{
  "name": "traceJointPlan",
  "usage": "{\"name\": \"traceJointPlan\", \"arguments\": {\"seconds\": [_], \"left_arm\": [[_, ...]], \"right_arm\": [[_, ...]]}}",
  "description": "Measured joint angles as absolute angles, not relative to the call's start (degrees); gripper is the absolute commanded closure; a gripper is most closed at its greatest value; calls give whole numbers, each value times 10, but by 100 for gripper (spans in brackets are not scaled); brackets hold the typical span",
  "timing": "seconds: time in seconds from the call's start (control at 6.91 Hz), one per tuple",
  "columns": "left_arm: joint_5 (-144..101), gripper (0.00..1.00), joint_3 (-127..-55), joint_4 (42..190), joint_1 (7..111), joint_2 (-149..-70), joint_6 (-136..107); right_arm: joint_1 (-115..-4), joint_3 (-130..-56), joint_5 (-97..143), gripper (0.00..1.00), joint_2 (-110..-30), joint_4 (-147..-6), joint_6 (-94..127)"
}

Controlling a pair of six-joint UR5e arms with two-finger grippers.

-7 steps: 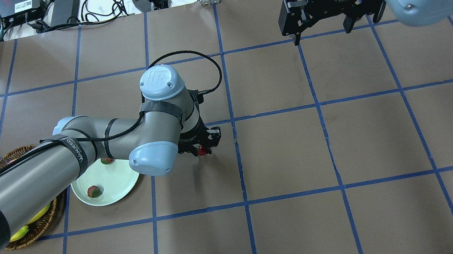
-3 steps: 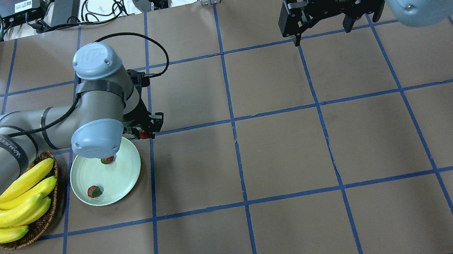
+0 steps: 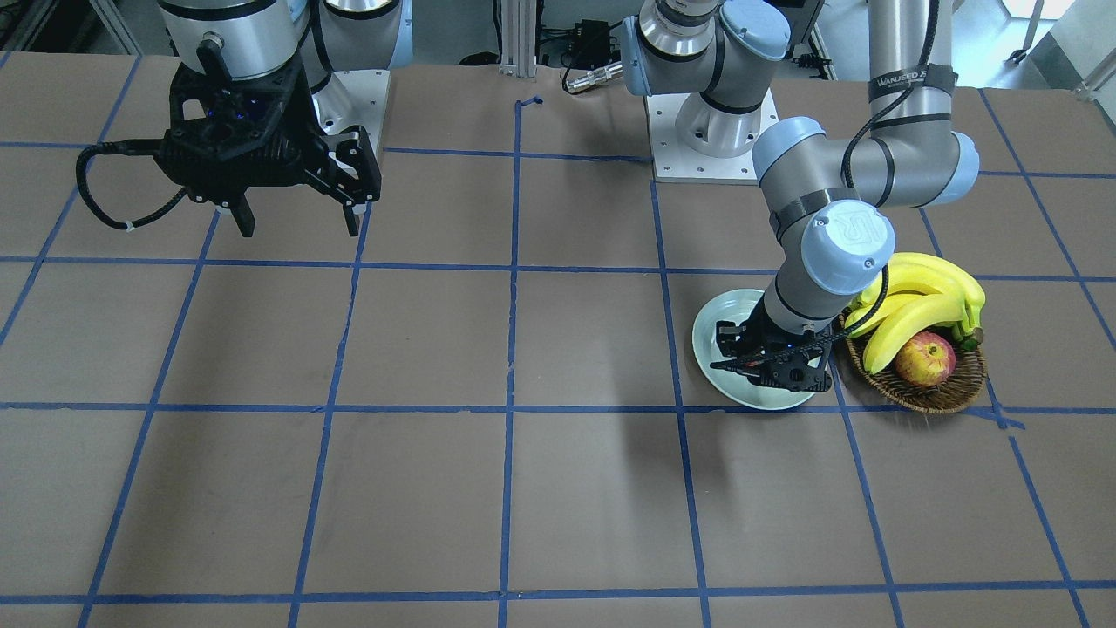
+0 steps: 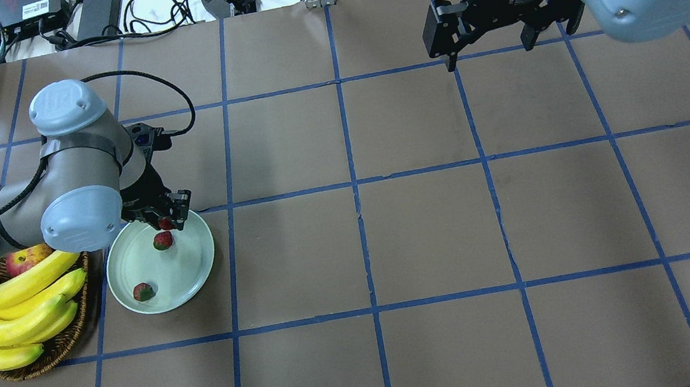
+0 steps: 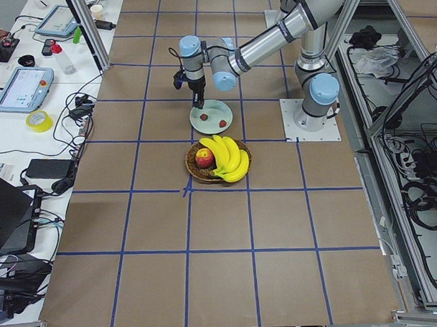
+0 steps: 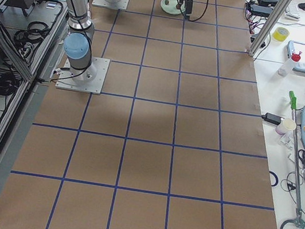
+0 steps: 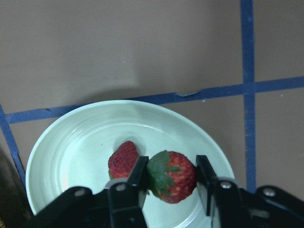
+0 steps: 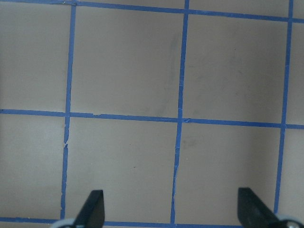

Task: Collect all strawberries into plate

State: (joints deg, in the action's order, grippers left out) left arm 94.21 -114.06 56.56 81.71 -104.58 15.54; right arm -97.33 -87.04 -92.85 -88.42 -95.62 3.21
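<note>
My left gripper (image 4: 165, 223) is shut on a strawberry (image 7: 172, 176) and holds it over the far rim of the pale mint plate (image 4: 188, 276). Two more strawberries lie on the plate: one (image 4: 162, 241) just under the gripper, also in the left wrist view (image 7: 122, 160), and one (image 4: 143, 292) near the front rim. In the front-facing view the left gripper (image 3: 772, 366) covers the plate (image 3: 711, 336) and the berries are hidden. My right gripper (image 4: 486, 45) hangs open and empty over bare table at the far right, its fingertips (image 8: 92, 209) spread wide.
A brown wicker basket (image 4: 71, 336) with bananas (image 4: 17, 314) and a red-yellow apple (image 4: 23, 260) stands just left of the plate, under my left arm. Cables and power bricks (image 4: 97, 12) lie beyond the table's far edge.
My left arm has swung left with the strawberry, from the table's middle to over the plate's far rim. The basket's fruit is now uncovered. The right arm has barely moved.
</note>
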Motion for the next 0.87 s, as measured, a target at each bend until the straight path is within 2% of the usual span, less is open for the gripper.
{"name": "traceJointPlan", "arguments": {"seconds": [0.14,0.29,0.43,0.72,0.87], "left_arm": [[942,26,-1154,566,811,-1044,160],[942,15,-1160,566,808,-1044,159],[941,12,-1161,566,808,-1043,155],[941,11,-1144,587,809,-1031,147],[941,12,-1109,648,810,-1012,146]], "right_arm": [[-974,-871,-929,0,-884,-956,32],[-974,-871,-929,0,-884,-956,32],[-974,-871,-929,0,-885,-956,33],[-974,-872,-929,0,-885,-956,32],[-973,-872,-929,0,-885,-956,32]]}}
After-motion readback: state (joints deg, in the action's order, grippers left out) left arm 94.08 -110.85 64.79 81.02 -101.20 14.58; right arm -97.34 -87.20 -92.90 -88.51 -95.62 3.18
